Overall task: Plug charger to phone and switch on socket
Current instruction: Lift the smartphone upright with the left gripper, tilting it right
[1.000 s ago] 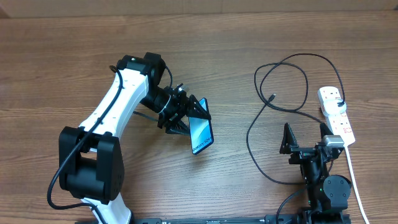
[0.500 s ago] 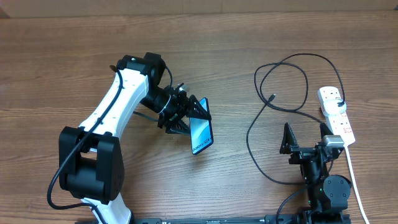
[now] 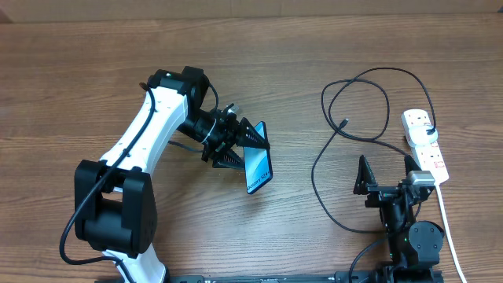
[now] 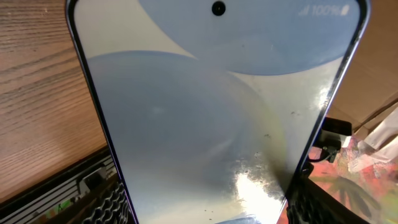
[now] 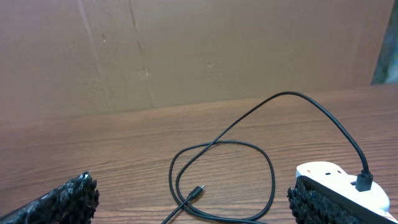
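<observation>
My left gripper (image 3: pixel 242 148) is shut on the phone (image 3: pixel 258 167), holding it by its edges, tilted up off the table. In the left wrist view the phone's blue-white screen (image 4: pixel 211 118) fills the frame between my fingers (image 4: pixel 106 199). The black charger cable (image 3: pixel 330 169) loops on the table at the right; its connector tip (image 3: pixel 346 123) lies free, also in the right wrist view (image 5: pixel 198 190). Its plug (image 3: pixel 430 132) sits in the white socket strip (image 3: pixel 425 145). My right gripper (image 3: pixel 385 174) is open and empty near the front edge, below the cable loops.
The strip's thick white cord (image 3: pixel 446 220) runs to the front edge at the right. A brown cardboard wall (image 5: pixel 186 50) stands behind the table. The cable's large loop (image 3: pixel 357 102) lies between phone and strip.
My left gripper has shifted slightly right with the phone in it. The right arm and the cable have not moved.
</observation>
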